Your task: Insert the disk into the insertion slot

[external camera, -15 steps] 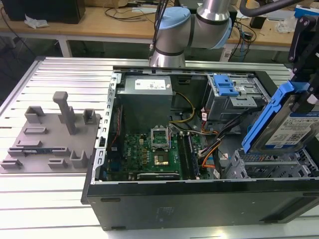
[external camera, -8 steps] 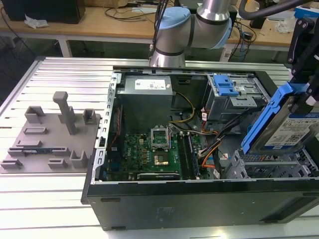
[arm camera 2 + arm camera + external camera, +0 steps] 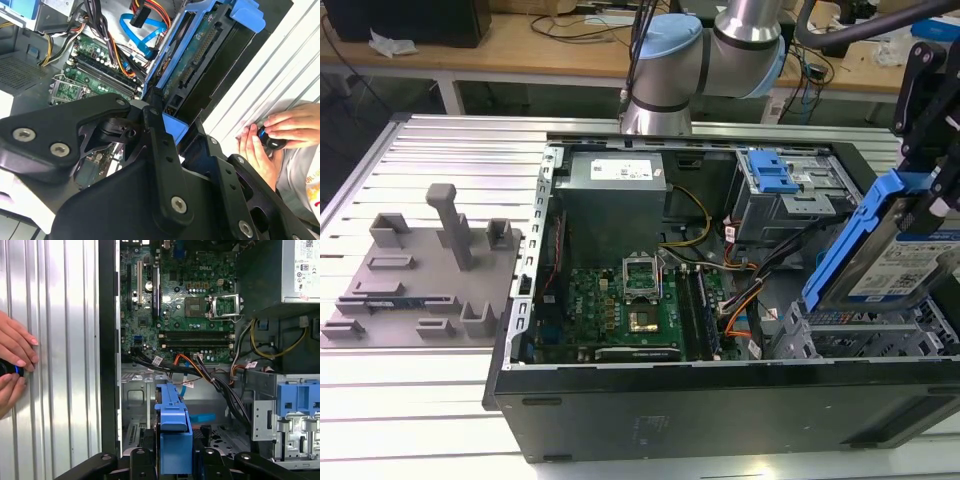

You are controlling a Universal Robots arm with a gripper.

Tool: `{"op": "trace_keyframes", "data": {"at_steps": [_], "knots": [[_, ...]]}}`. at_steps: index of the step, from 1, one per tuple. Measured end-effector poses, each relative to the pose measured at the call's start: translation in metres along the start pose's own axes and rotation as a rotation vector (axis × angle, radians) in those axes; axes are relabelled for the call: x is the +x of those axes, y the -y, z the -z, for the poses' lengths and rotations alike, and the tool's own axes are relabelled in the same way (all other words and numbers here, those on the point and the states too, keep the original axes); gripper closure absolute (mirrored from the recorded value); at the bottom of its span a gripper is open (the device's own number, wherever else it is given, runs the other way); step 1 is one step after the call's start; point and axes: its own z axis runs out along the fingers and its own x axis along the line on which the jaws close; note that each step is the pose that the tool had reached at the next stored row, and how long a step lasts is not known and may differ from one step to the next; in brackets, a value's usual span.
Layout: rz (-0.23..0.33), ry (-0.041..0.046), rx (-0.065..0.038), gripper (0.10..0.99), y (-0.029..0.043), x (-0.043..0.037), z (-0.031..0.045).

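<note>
The disk, silver with a white label in a bright blue carrier, hangs tilted over the open computer case at the exterior view's right. My black gripper grips its upper end. Its lower end reaches down to the insertion slot, a grey perforated metal cage in the case's near right corner; whether they touch I cannot tell. In the first wrist view the disk is edge-on between my fingers, with the slot's grey wall beside it. In the second wrist view the carrier juts out past the gripper's linkage.
A taller grey bay with a blue latch stands behind the slot. Orange and black cables run beside the motherboard. A grey fixture plate lies at the exterior view's left. A person's hands hold a small black object on the ribbed table.
</note>
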Motion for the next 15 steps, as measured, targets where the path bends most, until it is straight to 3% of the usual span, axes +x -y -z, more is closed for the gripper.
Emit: {"op": "trace_keyframes", "data": {"at_steps": [15], "knots": [[0.0, -0.0008, 0.0, 0.722, -0.0003, 0.002, -0.0101]]}}
